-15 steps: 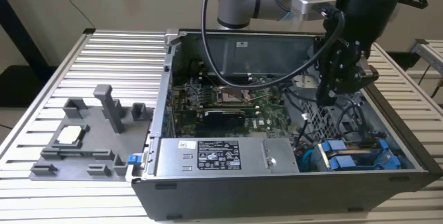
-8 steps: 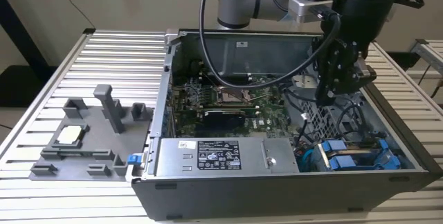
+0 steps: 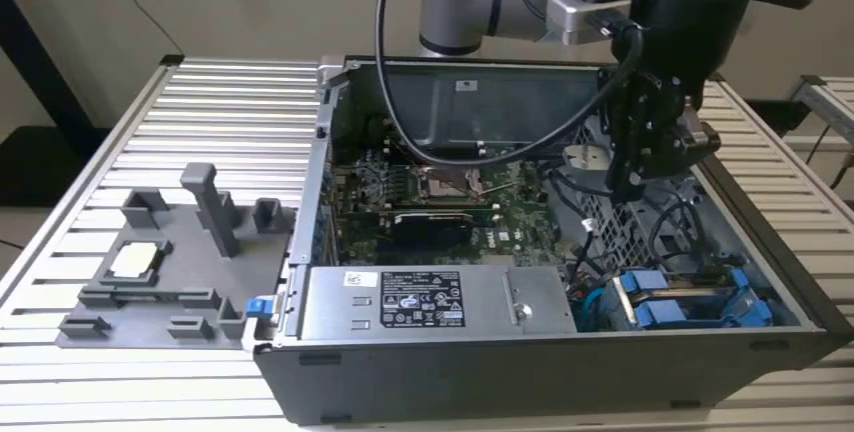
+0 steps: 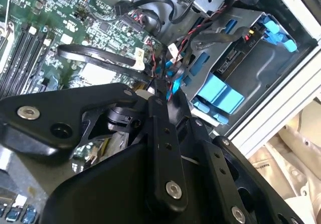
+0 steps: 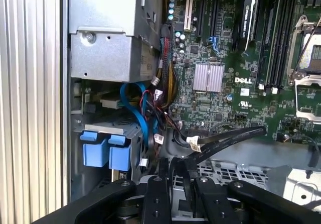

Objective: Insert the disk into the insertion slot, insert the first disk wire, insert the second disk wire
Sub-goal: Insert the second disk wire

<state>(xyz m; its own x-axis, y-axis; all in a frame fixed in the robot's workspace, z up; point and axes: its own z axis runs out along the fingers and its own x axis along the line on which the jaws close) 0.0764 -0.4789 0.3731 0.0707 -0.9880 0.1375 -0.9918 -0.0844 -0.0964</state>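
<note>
Two blue disk (image 3: 663, 312) carriers sit in the bay (image 4: 261, 68) at the corner of the case (image 3: 534, 377), toward the exterior view's right. The gripper (image 3: 627, 187) hangs inside the case, just above the wires (image 5: 150, 111) beside that bay. It is partly open; whether it is holding anything cannot be told. Risk: the loose wires crowd the approach, so one could snag or a plug could meet its socket skewed.
</note>
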